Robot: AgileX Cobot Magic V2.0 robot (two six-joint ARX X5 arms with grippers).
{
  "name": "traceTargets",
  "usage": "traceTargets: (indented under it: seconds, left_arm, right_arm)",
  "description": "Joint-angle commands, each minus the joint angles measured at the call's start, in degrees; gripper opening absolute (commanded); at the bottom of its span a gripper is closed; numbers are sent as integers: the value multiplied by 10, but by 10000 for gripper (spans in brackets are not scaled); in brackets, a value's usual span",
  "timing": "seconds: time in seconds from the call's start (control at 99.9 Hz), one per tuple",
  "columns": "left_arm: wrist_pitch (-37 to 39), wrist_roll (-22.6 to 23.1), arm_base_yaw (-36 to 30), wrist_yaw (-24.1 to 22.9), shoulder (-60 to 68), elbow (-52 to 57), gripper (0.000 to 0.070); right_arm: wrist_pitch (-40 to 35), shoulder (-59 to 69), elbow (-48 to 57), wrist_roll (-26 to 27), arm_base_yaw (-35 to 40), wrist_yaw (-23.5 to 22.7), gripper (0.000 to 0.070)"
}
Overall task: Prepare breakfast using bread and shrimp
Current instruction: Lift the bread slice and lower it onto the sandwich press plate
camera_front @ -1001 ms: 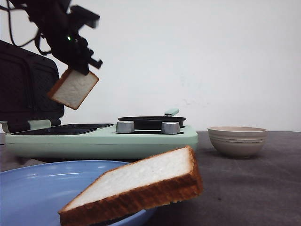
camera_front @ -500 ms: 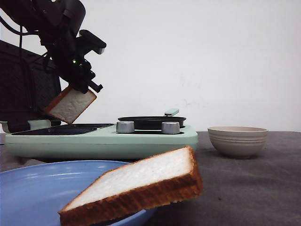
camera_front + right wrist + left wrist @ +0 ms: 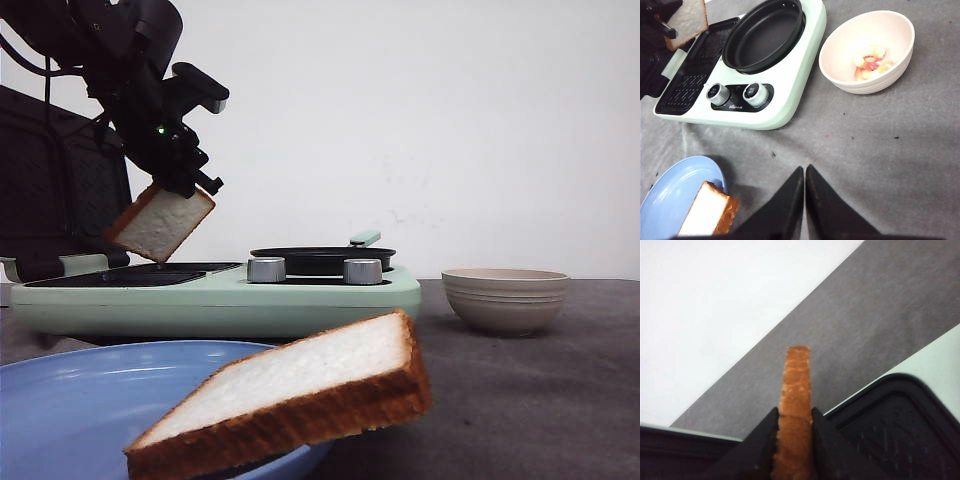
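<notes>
Left gripper (image 3: pixel 794 440) pinches a bread slice (image 3: pixel 160 222) by its crust edge, hanging tilted just above the grill plate (image 3: pixel 135 274). Right gripper (image 3: pixel 804 172) hangs pressed together, empty. Bread looks light, soft and crushable; the firmer crust seems the best hold. Shrimp (image 3: pixel 869 62) lie in the bowl (image 3: pixel 837 42).

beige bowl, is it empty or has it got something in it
Not empty: in the right wrist view the beige bowl holds a few pale shrimp with orange-red tips.
</notes>
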Motion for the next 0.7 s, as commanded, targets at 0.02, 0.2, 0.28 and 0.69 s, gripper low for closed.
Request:
traceTargets:
  seconds: [0.02, 0.2, 0.28, 0.69]
  left_arm:
    - [7, -12, -2, 0, 13, 16, 3]
    - [3, -13, -1, 0, 14, 16, 3]
    - [-3, -15, -1, 0, 14, 16, 3]
    - [-9, -30, 1, -4, 24, 16, 3]
  right_arm:
    - [3, 2, 9, -6, 1, 2, 0]
    - [3, 2, 9, -6, 1, 2, 0]
    - [3, 2, 9, -9, 1, 2, 0]
    - [3, 2, 9, -11, 1, 2, 0]
